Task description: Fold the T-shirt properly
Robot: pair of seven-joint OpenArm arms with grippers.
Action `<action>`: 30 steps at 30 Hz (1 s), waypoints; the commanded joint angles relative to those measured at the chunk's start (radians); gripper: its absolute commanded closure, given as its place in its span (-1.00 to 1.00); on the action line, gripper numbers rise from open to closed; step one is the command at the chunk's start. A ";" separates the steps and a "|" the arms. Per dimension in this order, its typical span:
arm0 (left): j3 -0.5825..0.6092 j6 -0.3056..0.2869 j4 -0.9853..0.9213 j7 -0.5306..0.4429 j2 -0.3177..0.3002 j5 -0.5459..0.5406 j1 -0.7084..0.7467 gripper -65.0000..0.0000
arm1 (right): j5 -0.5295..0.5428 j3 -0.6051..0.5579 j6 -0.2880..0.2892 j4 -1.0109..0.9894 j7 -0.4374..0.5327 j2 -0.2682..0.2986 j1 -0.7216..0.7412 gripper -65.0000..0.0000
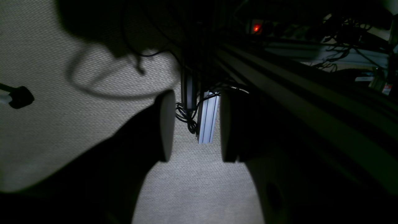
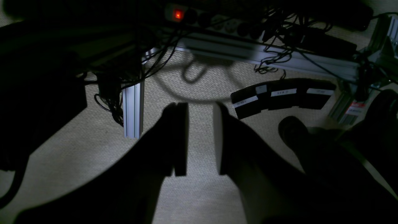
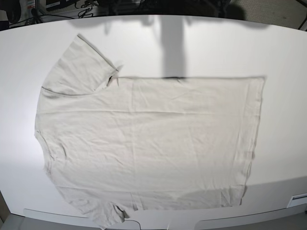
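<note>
The T-shirt [image 3: 144, 139] lies flat on the white table [image 3: 283, 52] in the base view. It is pale grey-beige, with its collar to the left, its hem to the right and one sleeve spread at the top left. Neither arm shows in that view. In the left wrist view my left gripper [image 1: 194, 127] hangs over woven carpet, its jaws apart with nothing between them. My right gripper [image 2: 200, 140] is likewise open and empty above the carpet. The shirt shows in neither wrist view.
Below the grippers are an aluminium frame post [image 1: 206, 116] [image 2: 133, 109], tangled cables [image 2: 273, 62], a power strip with a red light [image 2: 178, 14] and black labelled boxes [image 2: 283, 96]. A dark frame rail [image 1: 311, 102] runs along the right of the left wrist view.
</note>
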 commanded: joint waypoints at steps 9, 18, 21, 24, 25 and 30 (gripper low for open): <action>0.000 -0.024 0.003 -0.030 -0.002 -0.008 0.003 0.27 | 0.005 0.000 0.015 0.000 0.064 0.040 -0.031 0.54; 0.000 -0.057 0.015 -0.046 -0.002 -0.008 0.023 0.27 | 0.005 0.000 0.026 0.001 0.077 0.050 -0.056 0.54; 0.000 -0.057 0.056 -0.084 -0.002 -0.008 0.066 0.27 | 0.004 0.000 0.026 0.001 0.077 0.050 -0.064 0.54; 0.000 -0.080 0.121 -0.089 -0.002 -0.008 0.115 0.26 | 0.005 0.000 0.028 0.012 0.078 0.056 -0.084 0.54; 0.000 -0.103 0.145 -0.087 -0.002 -0.008 0.134 0.26 | 0.005 0.000 0.032 0.025 0.079 0.061 -0.097 0.54; 0.000 -0.162 0.280 -0.074 0.003 -0.064 0.237 0.26 | 0.005 0.000 0.034 0.167 0.084 0.086 -0.203 0.54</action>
